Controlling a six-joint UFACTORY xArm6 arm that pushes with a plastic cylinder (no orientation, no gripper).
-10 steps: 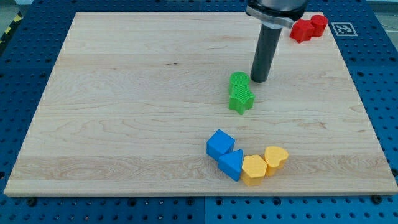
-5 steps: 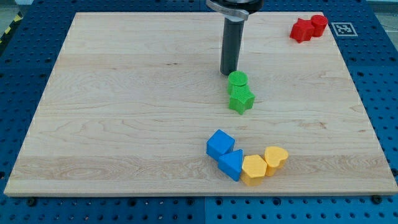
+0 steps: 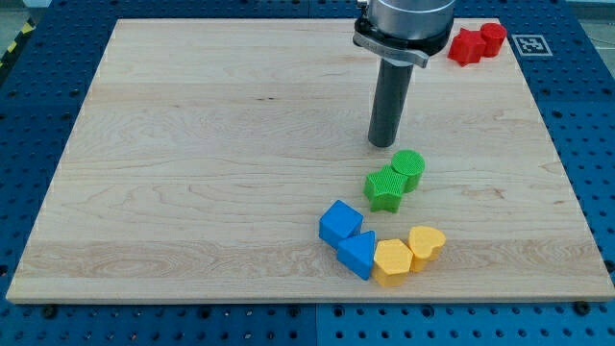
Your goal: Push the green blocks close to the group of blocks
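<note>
My tip point(image 3: 383, 144) sits just above the green cylinder block point(image 3: 408, 166) and green star block point(image 3: 385, 189); no claw here, only a rod. Light, slippery plastic on the wooden tabletop point(image 3: 192, 173): push the cylinder's upper side toward the blue-yellow group point(image 3: 380, 245).

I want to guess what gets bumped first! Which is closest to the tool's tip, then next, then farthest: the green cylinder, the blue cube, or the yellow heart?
From my tip:
1. Green cylinder, just below it and a bit toward the view's right.
2. Blue cube, lower, toward the view's left.
3. Yellow heart block, lowest, near the board's bottom edge.
</note>
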